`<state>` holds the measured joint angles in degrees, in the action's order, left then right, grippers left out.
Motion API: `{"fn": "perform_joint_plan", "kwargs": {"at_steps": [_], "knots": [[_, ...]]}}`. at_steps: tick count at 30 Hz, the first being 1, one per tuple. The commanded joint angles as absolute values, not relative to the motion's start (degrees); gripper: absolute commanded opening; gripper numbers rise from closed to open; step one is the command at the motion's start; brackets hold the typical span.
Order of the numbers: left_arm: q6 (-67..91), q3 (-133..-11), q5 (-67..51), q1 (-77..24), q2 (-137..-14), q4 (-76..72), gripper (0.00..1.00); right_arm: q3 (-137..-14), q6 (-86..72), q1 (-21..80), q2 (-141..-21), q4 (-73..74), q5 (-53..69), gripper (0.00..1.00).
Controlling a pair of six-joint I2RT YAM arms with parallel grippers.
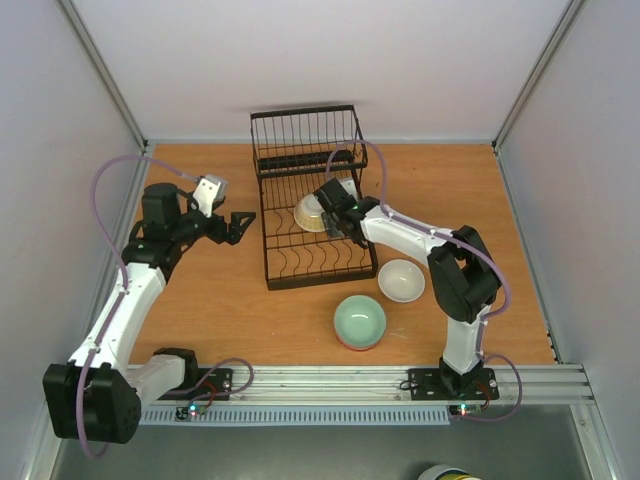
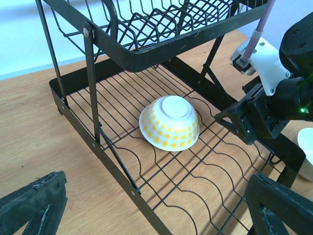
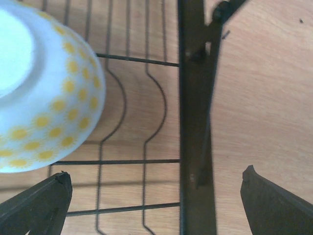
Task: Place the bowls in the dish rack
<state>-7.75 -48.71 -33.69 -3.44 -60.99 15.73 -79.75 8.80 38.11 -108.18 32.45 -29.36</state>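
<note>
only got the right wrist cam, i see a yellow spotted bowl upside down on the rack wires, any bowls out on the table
observer: Two. A white bowl and a pale green bowl sit upright on the table, just off the near right corner of the rack.
operator: where's the other arm
observer: The left fingers hang open and empty beside the rack's left side.
operator: does the rack have a second level
observer: Yes, an upper shelf spans the back. I see no bowl on it; the spotted bowl lies on the lower wires.
</note>
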Motion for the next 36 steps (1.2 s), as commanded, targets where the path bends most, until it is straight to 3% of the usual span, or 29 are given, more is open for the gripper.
{"fn": "perform_joint_plan", "kwargs": {"at_steps": [1,22,36], "knots": [[-8.3,-48.4,-34.6,-3.4,-61.7,14.1,0.99,-82.7,14.3,41.7,-109.6,30.0,-31.6,0.95],[-8.1,-48.4,-34.6,-3.4,-62.6,13.8,0.99,-95.8,34.0,50.4,-125.3,21.4,-44.0,0.98],[-8.1,-48.3,-34.5,-3.4,-62.8,13.8,0.99,-105.1,32.8,50.4,-133.1,27.1,-42.4,0.99]]}}
